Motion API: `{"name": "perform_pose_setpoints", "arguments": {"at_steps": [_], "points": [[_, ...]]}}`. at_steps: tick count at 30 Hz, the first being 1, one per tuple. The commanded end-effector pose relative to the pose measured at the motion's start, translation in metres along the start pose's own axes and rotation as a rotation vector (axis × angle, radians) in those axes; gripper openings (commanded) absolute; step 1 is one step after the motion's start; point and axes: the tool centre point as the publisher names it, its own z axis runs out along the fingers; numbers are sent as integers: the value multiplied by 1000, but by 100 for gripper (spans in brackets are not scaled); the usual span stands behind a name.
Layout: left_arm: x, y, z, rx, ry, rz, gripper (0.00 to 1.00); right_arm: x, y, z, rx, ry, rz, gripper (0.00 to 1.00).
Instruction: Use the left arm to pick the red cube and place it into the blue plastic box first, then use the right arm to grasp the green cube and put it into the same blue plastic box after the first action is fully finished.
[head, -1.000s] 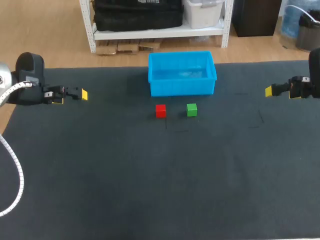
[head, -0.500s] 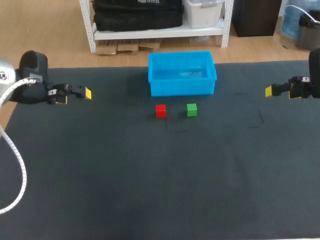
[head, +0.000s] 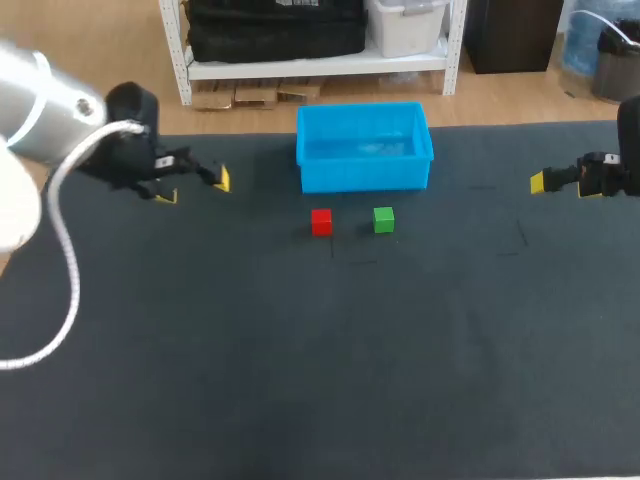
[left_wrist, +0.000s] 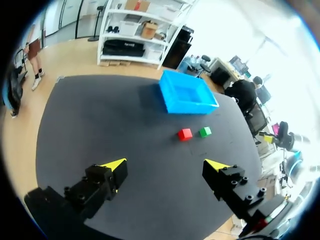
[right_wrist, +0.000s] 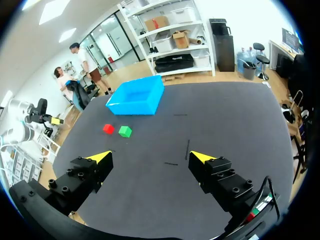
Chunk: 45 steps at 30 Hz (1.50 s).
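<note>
— How do the jaws stand?
— The left gripper (left_wrist: 165, 165) and right gripper (right_wrist: 149, 157) both gape wide, holding nothing.
— And the cubes?
— The red cube (head: 321, 221) and green cube (head: 384, 219) sit near each other on the table (head: 300, 350), close to the blue plastic box (head: 365, 172) and well apart from both grippers.

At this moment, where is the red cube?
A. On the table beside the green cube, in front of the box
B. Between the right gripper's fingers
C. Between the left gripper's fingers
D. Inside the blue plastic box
A: the red cube lies on the table beside the green cube, in front of the blue plastic box, with the open left gripper well apart from it.
</note>
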Motion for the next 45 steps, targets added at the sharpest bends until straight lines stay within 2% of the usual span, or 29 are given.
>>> {"name": "perform_pose_setpoints", "arguments": {"at_steps": [1, 4, 22, 23, 25, 27, 30, 34, 39, 45], "points": [[-10, -11, 17, -186, 95, 0, 100, 0, -1, 0, -1, 1, -1, 100], [-12, -17, 21, -107, 93, 27, 100, 0, -1, 0, -1, 1, -1, 100], [-12, -17, 21, -107, 93, 27, 100, 0, -1, 0, -1, 1, -1, 100], [-11, -16, 24, -172, 124, 10, 100, 0, -1, 0, -1, 1, -1, 100], [-11, -15, 29, -183, 153, -59, 100, 0, -1, 0, -1, 1, -1, 100], [-13, -20, 33, -248, 180, -64, 100, 0, -1, 0, -1, 1, -1, 100], [-16, -27, 38, -283, 206, -86, 100, 0, -1, 0, -1, 1, -1, 100], [-21, -35, 48, -289, 223, -119, 100, 0, -1, 0, -1, 1, -1, 100], [-27, -49, 65, -322, 245, -93, 100, 0, -1, 0, -1, 1, -1, 100], [-35, -60, 86, -301, 270, -115, 100, 0, -1, 0, -1, 1, -1, 100]]}}
